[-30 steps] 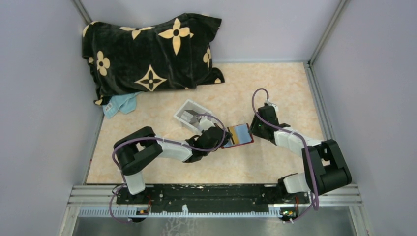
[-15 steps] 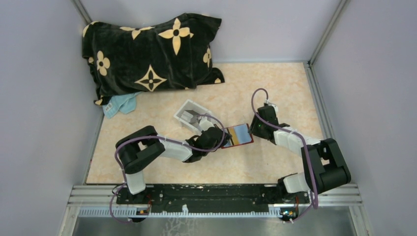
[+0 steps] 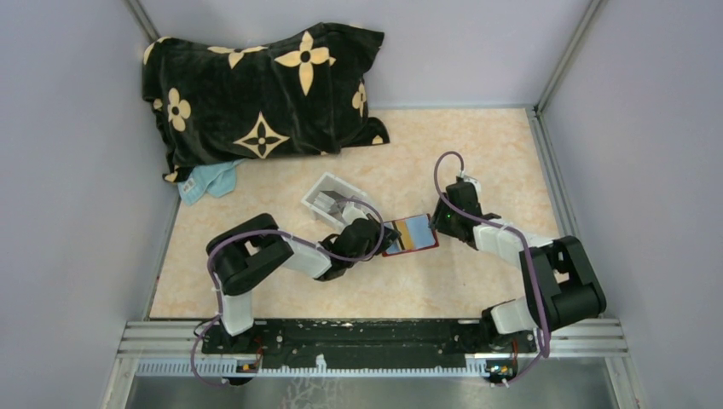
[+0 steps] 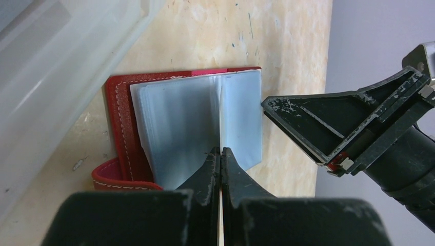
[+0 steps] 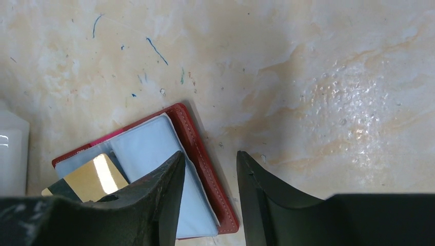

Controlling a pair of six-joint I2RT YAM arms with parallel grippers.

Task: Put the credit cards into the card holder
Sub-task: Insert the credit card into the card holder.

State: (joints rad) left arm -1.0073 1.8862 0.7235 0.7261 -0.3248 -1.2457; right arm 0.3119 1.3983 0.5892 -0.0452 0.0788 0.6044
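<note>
One credit card [image 5: 95,177], clamped in our left gripper [image 4: 220,152], we seem to be feeding into the red card holder [image 4: 119,102] near the middle of the table [image 5: 318,77]; our parted, empty right gripper [image 5: 209,158] is straddling its edge; next likely needing a straight inward push

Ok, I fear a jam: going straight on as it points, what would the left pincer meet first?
Probably the clear sleeves of the card holder, right ahead of the shut left pincer; depth is hard to judge.
</note>
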